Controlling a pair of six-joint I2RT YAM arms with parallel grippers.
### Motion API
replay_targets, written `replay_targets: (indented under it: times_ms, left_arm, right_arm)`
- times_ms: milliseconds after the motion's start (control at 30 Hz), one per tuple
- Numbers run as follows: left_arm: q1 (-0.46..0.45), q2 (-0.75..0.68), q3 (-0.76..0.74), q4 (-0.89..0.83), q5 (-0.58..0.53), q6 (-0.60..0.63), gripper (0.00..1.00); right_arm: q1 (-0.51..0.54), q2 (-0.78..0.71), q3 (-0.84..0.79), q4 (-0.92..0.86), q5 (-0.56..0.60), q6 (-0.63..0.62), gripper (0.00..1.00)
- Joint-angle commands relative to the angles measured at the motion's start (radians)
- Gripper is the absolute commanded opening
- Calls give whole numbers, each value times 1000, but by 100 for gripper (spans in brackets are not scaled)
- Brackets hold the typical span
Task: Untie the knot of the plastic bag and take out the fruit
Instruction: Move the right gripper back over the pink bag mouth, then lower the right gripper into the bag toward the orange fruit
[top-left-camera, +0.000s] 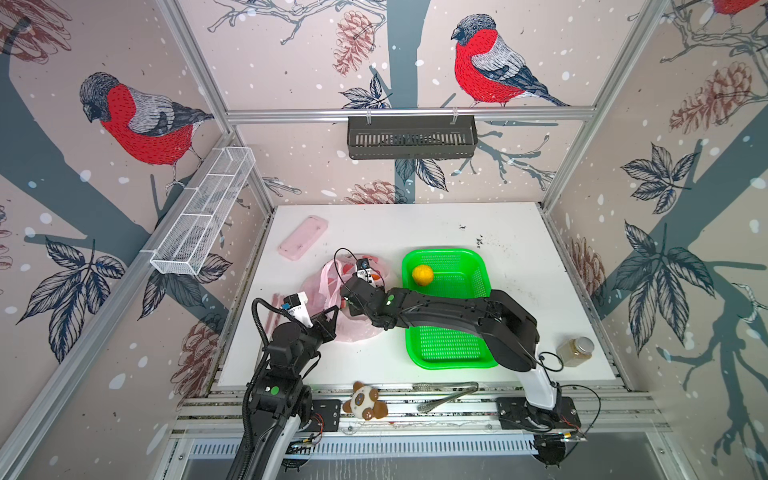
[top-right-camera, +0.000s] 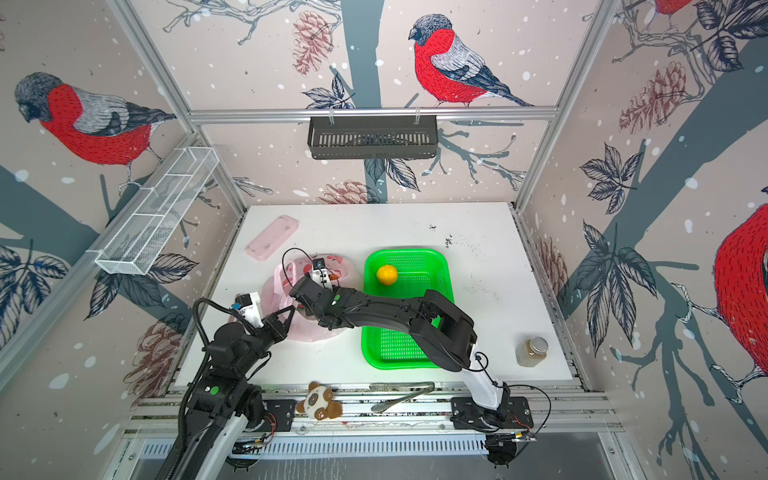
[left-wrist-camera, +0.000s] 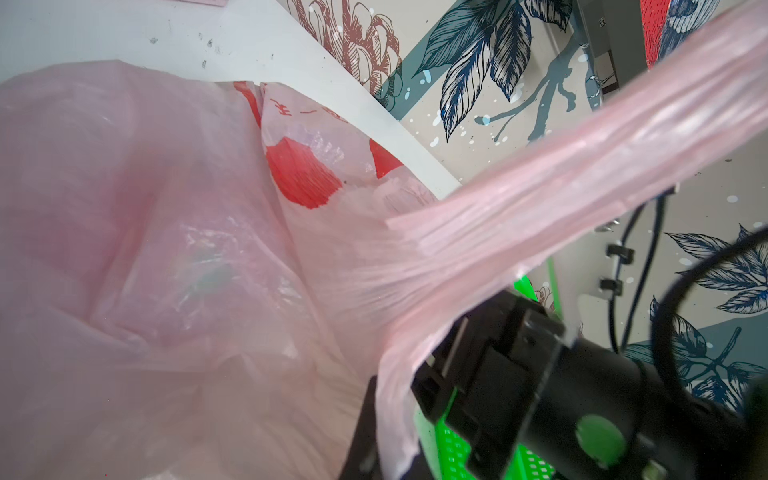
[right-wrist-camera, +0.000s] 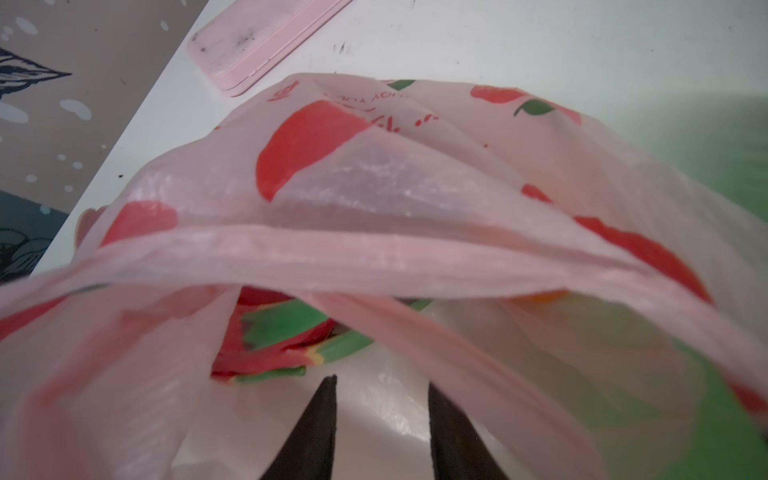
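**Left gripper holds the bag; right gripper open inside its mouth**

In both top views the plastic bag lies on the white table, just left of the green basket. A yellow-orange ball sits at the far end of the basket. The left gripper is closed on the near-left edge of the bag. The right arm reaches across the basket to the bag, and its fingers are hidden there.

In the left wrist view the bag fills the picture. Its handle is stretched taut toward the camera, and the gripper's own fingertips show at the bottom edge of the picture.

In the right wrist view the right gripper sits in the bag's open mouth. Its two fingers stand apart and visibly clamp nothing. A dragon fruit lies inside the bag just beyond the fingertips. The pink case lies on the table past the bag.
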Motion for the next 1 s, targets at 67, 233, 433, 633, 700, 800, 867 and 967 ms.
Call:
replay_targets:
  times_ms: [67, 233, 433, 633, 700, 800, 867, 967]
  left_arm:
    - [1, -6, -17, 66, 25, -17, 0]
    - [0, 0, -25, 83, 42, -28, 0]
    - [1, 6, -13, 91, 50, -21, 0]
    - [0, 14, -5, 97, 60, -18, 0]
    - [0, 14, -2, 102, 63, -20, 0]
    - [0, 24, 9, 108, 66, -18, 0]
    - [0, 34, 16, 112, 71, -14, 0]
    - [0, 44, 21, 120, 77, -11, 0]
  right_arm:
    - [-7, 45, 70, -34, 81, 51, 38]
    - [-38, 63, 95, -43, 108, 85, 39]
    - [-80, 92, 149, -70, 103, 96, 40]
    - [-106, 95, 159, -104, 113, 104, 41]
    - [-112, 93, 148, -103, 114, 108, 42]
    - [-116, 91, 141, -107, 124, 113, 43]
    - [-118, 91, 141, -114, 129, 115, 43]
    - [-123, 90, 138, -118, 141, 120, 45]
